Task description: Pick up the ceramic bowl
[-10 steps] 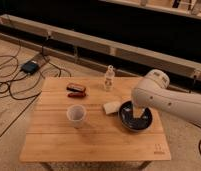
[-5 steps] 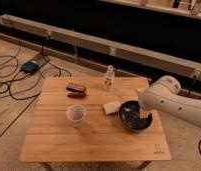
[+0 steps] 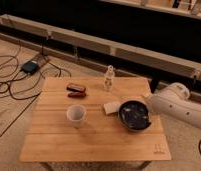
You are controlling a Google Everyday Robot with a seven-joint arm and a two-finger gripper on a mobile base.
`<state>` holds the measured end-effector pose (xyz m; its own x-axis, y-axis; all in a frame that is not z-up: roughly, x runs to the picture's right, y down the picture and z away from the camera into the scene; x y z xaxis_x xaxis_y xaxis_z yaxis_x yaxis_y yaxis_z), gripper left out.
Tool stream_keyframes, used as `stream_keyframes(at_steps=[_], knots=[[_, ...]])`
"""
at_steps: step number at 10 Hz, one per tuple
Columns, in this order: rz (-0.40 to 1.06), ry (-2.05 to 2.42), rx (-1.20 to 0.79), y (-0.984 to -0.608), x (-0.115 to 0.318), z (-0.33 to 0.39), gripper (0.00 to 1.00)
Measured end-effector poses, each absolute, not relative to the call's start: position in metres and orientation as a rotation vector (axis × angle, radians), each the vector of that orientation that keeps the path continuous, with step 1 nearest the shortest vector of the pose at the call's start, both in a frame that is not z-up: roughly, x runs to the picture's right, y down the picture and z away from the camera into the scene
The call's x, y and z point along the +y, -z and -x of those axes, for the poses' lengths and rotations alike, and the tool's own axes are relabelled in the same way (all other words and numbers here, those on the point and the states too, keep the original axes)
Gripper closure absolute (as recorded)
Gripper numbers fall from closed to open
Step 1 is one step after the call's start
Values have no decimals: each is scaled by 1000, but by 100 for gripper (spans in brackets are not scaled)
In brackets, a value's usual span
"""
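Wooden table (image 3: 94, 142) holds ceramic bowl (image 3: 134, 116), gripper (image 3: 148, 108) beside.

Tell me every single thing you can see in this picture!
table: one, light wood, middle of the view
ceramic bowl: one, glossy dark blue-black, right part of the table
paper cup: one, white, upright, left of the bowl
stapler-like thing: one, red and dark, behind the cup
small bottle: one, clear, near the table's far edge
pale pad: one, whitish, by the bowl's left rim
cables: several, black, on the floor at left
small box: one, bluish, on the floor among the cables
robot arm: one, white, at the right
pincer: one, at the arm's tip, by the bowl's right rim
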<state>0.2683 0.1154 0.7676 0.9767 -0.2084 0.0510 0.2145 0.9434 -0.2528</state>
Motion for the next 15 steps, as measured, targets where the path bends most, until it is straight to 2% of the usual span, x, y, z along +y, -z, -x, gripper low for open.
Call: stream_keyframes(at_steps=[8,15], knots=[[295,256,12,-816,147,-294,20],[328,261,18,-836,182,-298,20]])
